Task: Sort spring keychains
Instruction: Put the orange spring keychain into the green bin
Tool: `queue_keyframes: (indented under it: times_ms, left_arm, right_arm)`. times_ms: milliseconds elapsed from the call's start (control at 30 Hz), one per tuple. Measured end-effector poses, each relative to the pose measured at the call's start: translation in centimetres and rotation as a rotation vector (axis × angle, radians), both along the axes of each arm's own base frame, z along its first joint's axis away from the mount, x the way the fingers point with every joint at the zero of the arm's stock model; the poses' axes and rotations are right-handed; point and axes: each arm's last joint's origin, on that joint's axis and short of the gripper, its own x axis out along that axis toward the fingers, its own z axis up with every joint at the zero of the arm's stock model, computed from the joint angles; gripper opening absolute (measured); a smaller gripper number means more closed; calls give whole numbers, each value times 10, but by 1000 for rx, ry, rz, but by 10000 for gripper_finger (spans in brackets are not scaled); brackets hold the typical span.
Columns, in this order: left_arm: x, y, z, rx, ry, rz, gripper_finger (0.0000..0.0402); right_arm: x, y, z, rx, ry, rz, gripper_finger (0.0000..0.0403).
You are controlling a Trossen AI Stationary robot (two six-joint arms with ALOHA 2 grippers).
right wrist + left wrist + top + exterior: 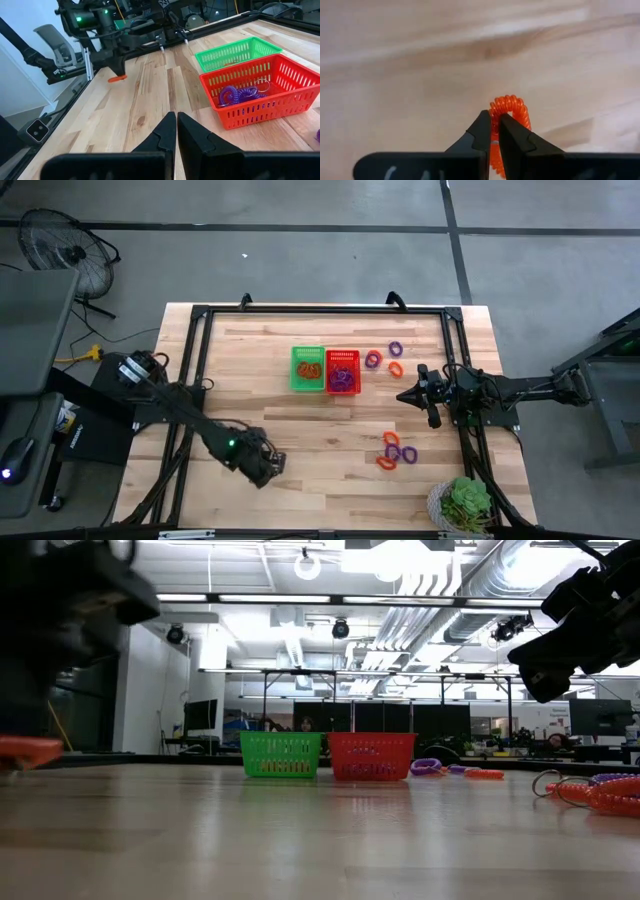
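The left gripper [492,131] is low over the front-left part of the light wooden slatted table [300,440], its two dark fingers pinched nearly together on an orange coiled spring keychain loop [510,117], which stands between the tips and rises above them. From the right wrist view the same loop shows as a small orange shape [117,78] under that far arm, at or just above the wood; whether it touches the table is hard to tell. The right gripper [176,125] hovers at the right side of the table, near the baskets, with its fingers closed against each other and nothing between them. Near the middle of the table's far half stand two small plastic mesh baskets, touching side by side: the green basket [308,368] with orange coils in it and the red basket [342,371] with purple coils [237,94] lying inside. Loose keychains lie in two groups on the table's right half: a few purple and orange loops [384,357] just beside the red basket, and another purple and orange cluster [396,451] nearer the front. A green leafy potted plant [464,503] sits at the front-right corner.
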Motion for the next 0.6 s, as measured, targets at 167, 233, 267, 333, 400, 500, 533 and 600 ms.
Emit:
queue_keyframes:
  times_ms: [167, 233, 267, 333, 400, 500, 533, 600]
  left_arm:
    - [17, 34, 13, 61, -60, -52, 19]
    - [23, 49, 17, 87, -71, -75, 19]
    - [26, 58, 20, 99, -80, -86, 19]
    - [31, 75, 25, 120, -100, -109, 19]
    - [36, 93, 29, 148, -111, -132, 19]
    - [44, 124, 34, 185, -144, -152, 19]
    - [45, 134, 36, 197, -147, -160, 19]
    - [48, 155, 40, 225, -175, -168, 19]
  right_arm:
    - [0, 0, 0, 0, 0, 0, 12]
    - [0, 0, 0, 0, 0, 0, 12]
    - [0, 0, 0, 0, 0, 1, 12]
    - [0, 0, 0, 0, 0, 0, 12]
    - [0, 0, 0, 0, 0, 0, 12]
    - [0, 0, 0, 0, 0, 0, 12]
    - [0, 0, 0, 0, 0, 0, 12]
    - [0, 0, 0, 0, 0, 0, 12]
